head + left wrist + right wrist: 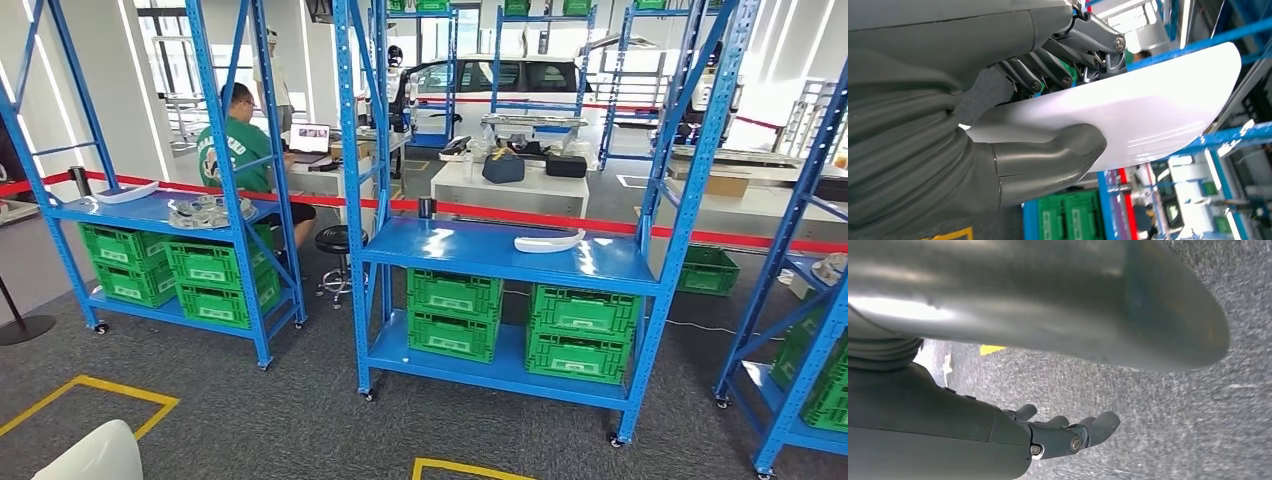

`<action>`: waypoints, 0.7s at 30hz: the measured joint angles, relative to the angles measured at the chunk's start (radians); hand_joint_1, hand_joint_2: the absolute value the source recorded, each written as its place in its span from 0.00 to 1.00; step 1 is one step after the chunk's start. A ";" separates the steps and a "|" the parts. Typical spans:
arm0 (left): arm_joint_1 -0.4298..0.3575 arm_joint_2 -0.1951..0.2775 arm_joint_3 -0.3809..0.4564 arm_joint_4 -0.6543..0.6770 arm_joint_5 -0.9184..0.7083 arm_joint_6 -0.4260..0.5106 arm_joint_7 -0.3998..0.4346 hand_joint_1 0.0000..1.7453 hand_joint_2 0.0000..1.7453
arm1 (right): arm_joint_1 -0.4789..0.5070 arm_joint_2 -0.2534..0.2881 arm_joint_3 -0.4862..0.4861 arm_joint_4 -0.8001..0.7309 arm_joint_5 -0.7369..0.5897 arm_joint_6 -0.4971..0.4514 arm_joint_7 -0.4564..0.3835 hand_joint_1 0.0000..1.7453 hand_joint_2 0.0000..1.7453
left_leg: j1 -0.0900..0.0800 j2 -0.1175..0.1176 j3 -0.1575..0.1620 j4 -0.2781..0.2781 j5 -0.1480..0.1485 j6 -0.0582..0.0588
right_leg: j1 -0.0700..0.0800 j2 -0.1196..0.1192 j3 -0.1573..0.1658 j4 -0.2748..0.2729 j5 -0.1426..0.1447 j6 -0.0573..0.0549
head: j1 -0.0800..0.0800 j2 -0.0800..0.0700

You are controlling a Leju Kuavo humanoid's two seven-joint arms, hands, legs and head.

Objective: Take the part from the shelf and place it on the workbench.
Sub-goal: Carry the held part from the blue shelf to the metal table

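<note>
Left wrist view: white part point(1148, 110) is being pinched by left hand point(1058, 115); slipping is being risked by glossy surface. Right hand point(1058, 432) is hanging released.

I'm holding the part point(1148, 105), a smooth glossy white curved panel with a rounded end, in my left hand point(1048, 120), thumb point(1063, 150) pressing on one face and the darker fingers point(1048, 65) wrapping the other, so it's sticking out past my hand in the air. Its white corner is also peeking into the bottom left of the head view point(90, 455), low over the grey carpet. The shelf point(500, 250) is standing right in front of me, blue steel, with another white curved piece point(549, 241) lying flat on its upper deck.
</note>
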 joint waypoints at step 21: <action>-0.046 -0.008 -0.035 -0.008 -0.018 0.000 0.003 1.00 1.00 | -0.016 -0.010 0.000 0.000 0.002 -0.009 0.000 0.00 0.00 | 0.005 0.114 0.011 -0.016 -0.003 -0.030 | 0.000 -0.156 0.065 -0.139 0.046 -0.002 | -0.002 0.000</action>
